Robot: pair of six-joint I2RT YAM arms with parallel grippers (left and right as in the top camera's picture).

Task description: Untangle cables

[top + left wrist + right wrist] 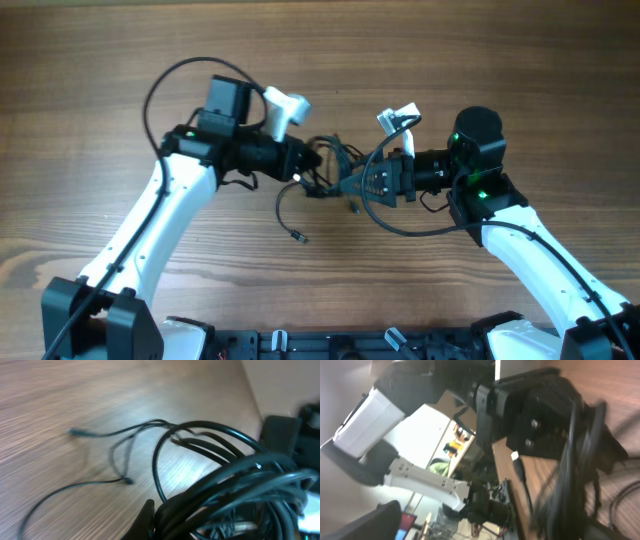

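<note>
The cables (pixel 330 160) form a knotted black bundle in mid-table between both arms. My left gripper (pixel 308 168) is shut on the bundle's left side. In the left wrist view one dark finger (pixel 146 519) presses against the thick mass of cables (pixel 225 485). Two loose strands trail over the wood to small plug ends (pixel 129 480). My right gripper (pixel 352 187) sits against the bundle's right side, jaws spread open. In the right wrist view blurred cables (pixel 565 480) cross in front and one of its fingertips shows at the lower left. One strand ends in a plug (pixel 299 238) nearer the front.
A wooden table (pixel 100 60) carries everything. A thicker black robot wire (pixel 160 85) loops behind the left arm, and another loop (pixel 410 230) hangs below the right arm. The left arm's black wrist housing (pixel 535 415) fills the right wrist view. The arm bases (pixel 350 345) line the front edge.
</note>
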